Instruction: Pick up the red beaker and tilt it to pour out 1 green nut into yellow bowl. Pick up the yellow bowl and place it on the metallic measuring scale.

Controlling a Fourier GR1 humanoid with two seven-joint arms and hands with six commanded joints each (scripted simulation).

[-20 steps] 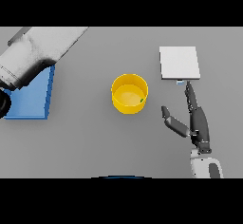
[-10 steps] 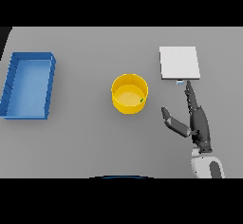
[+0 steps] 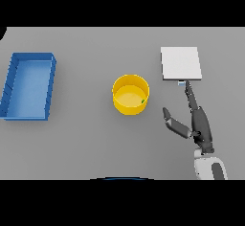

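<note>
One green nut (image 3: 142, 101) sits inside yellow bowl (image 3: 130, 95) at table (image 3: 91, 139) centre. Right hand (image 3: 198, 123) released, fingers straight, between bowl and metallic measuring scale (image 3: 180, 63), fingertips near scale edge. Blue tray (image 3: 28, 85) far left.

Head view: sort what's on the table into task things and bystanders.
Task things:
- round yellow bowl, a small green nut inside it
- flat square metallic measuring scale
- right hand, open, between bowl and scale

Bystanders:
- rectangular blue tray at the left

No red beaker in view.
</note>
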